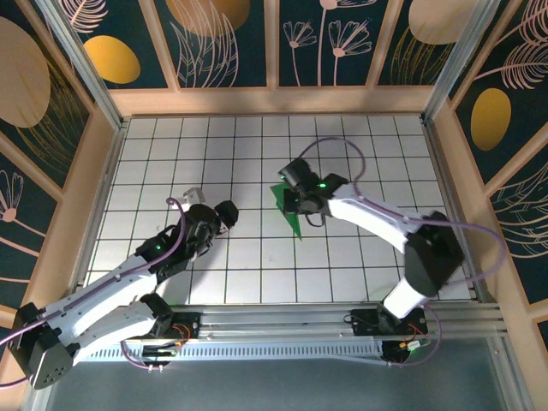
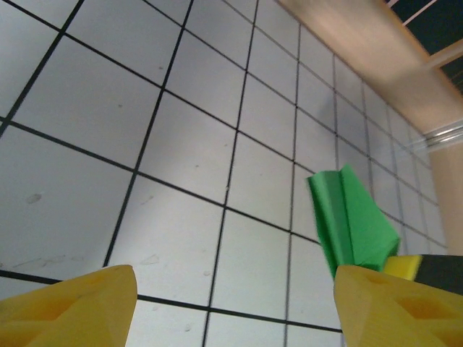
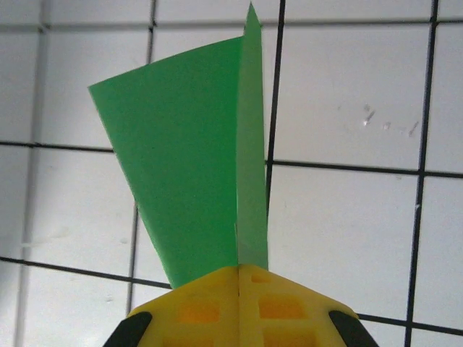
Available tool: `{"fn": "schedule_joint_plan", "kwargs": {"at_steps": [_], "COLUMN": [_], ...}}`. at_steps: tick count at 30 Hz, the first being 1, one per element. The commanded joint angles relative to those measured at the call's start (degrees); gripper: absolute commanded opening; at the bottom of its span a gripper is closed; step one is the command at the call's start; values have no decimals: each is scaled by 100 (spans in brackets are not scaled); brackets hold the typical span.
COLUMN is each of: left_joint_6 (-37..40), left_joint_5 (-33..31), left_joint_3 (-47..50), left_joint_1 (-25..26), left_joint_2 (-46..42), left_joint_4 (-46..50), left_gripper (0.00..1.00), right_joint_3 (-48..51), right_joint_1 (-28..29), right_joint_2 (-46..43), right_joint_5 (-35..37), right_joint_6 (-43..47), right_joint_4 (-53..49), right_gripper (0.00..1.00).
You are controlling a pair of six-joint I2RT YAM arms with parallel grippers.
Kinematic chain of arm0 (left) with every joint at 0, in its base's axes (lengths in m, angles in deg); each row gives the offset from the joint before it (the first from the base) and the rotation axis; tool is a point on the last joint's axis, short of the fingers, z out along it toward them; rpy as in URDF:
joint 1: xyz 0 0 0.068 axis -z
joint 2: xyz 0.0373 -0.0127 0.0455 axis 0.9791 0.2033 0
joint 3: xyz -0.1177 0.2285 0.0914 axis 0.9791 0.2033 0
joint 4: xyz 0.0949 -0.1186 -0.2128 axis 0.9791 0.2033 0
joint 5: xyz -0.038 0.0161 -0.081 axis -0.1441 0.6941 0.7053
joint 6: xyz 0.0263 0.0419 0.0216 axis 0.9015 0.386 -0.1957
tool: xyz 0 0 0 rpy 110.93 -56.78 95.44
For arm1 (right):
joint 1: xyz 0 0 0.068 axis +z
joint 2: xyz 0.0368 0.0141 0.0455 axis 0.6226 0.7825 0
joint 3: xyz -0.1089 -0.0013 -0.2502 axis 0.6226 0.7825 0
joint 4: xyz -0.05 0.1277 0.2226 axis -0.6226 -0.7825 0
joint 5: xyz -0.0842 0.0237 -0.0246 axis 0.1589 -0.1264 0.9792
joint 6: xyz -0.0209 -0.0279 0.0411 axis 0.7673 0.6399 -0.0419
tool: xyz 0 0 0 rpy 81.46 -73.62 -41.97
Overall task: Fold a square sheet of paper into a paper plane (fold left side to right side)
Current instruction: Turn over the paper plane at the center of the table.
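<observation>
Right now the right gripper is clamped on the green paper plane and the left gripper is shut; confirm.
No: the left gripper is open, fingers apart around nothing, per the left wrist view. The right gripper does clamp the paper plane.

Colour reference: paper plane and cell surfaces.
Paper plane (image 3: 195, 159): plain bright green. Tabletop (image 1: 240, 145): white tiles, black grid lines. Left gripper (image 2: 235, 275) and right gripper (image 3: 239, 269): yellow. Walls (image 1: 231, 43), 9 through 3 o'clock: dark blue, gold ovals, cream plant outlines.
</observation>
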Motion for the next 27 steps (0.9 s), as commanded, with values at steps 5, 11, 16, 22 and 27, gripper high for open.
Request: {"fn": "schedule_joint_plan", "kwargs": {"at_steps": [5, 11, 16, 22, 27], "left_joint_6": [-466, -689, -740, -688, -650], "left_joint_5": [921, 1298, 1392, 1626, 1982], "left_joint_3": [326, 528, 580, 626, 619], "left_joint_1": [-409, -583, -637, -655, -656], "left_joint_2": [-239, -270, -257, 19, 569], "left_joint_4": [-631, -888, -889, -973, -1273], "left_gripper": [73, 73, 72, 71, 69], "right_joint_3": [1540, 2653, 2914, 3043, 3074], "right_joint_1": [-779, -736, -598, -631, -635], "right_joint_2": [-934, -552, 207, 644, 641], "right_joint_5": [-2806, -4038, -3996, -3611, -3438], "right_joint_6": [-264, -1531, -1815, -1643, -1487], "right_joint_4": [2773, 5442, 6219, 6026, 5733], "right_gripper": [0, 0, 0, 0, 0]}}
